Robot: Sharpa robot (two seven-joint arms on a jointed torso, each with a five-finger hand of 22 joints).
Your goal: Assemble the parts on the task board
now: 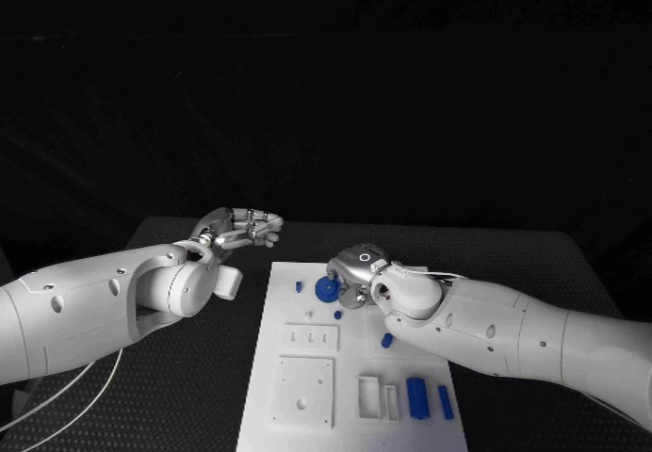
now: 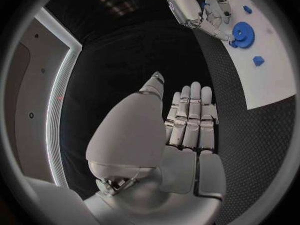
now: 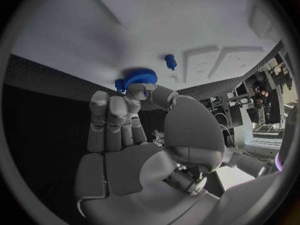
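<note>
White task board is seen lying lengthwise at the middle of the black tabletop, with raised white blocks on its near half. A blue gear is found near the board's far end, and the right hand is lowered onto it; in the right wrist view the fingertips are set against the toothed rim of the gear, and in the left wrist view the same fingers are seen touching the gear. Whether the gear is pinched and lifted or only touched while it sits on the board cannot be told. A small blue part is noted just beside the gear toward the board's left edge, and another small blue part lies nearer the robot, close under the right forearm. Two blue bars are recorded at the board's near right corner, beside a white slotted block. The left hand is held off the board, over the tabletop to its far left; nothing is held in it, and the fingers are seen extended side by side.
</note>
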